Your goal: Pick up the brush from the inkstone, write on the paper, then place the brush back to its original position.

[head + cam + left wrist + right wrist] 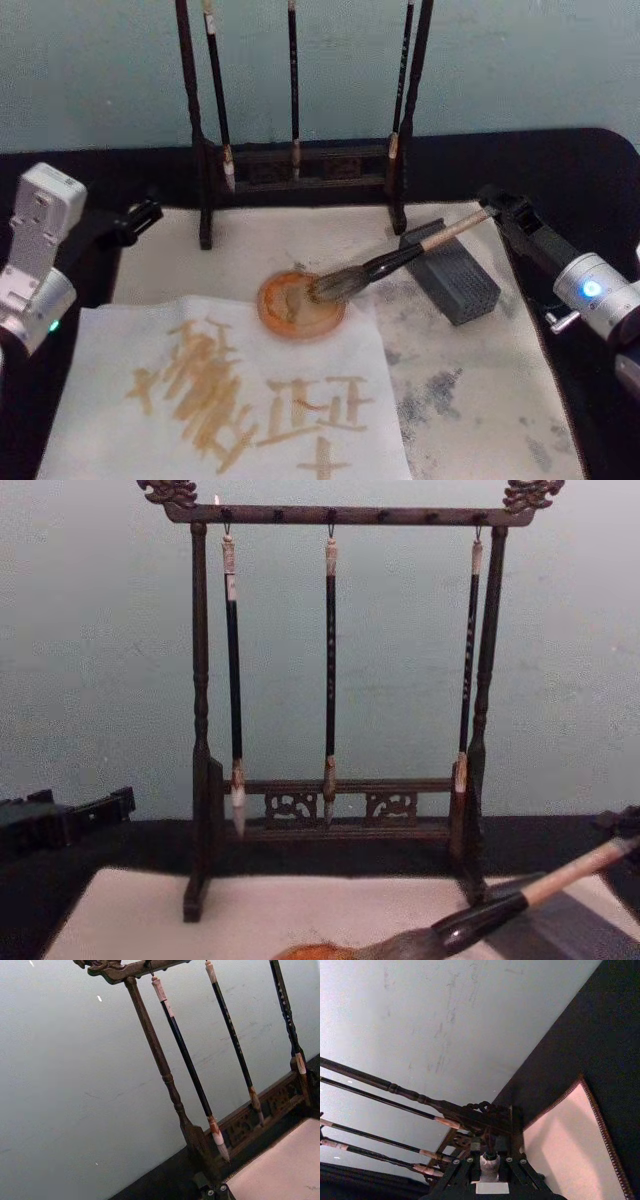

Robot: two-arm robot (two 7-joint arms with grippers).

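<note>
Right claw (pixel 497 204) sits at the pale handle end of the brush (pixel 400 258), just off the right foot of the rack (pixel 320 160). In the right wrist view the handle end shows inside it, and it is clenched on the handle.

The brush lies in front of the rack. Its tuft is on the inkstone (pixel 283 318) (we read the orange round dish as that), before the rack's middle. Its handle is propped on a grey block (pixel 460 280) before the rack's right foot. The long axis slants from the dish up and out past the right foot, so the handle end points at the right claw, and the right arm is plainly the nearer one.

Left claw (pixel 140 215) idles off the rack's left foot, well apart from the brush; it is open.

The paper (pixel 100 360) lies before the rack's left half, nearer us than the dish, with orange-brown strokes on it.

We judge the writing done and the brush just gripped. What's left is lifting the brush up off the dish and the block.
</note>
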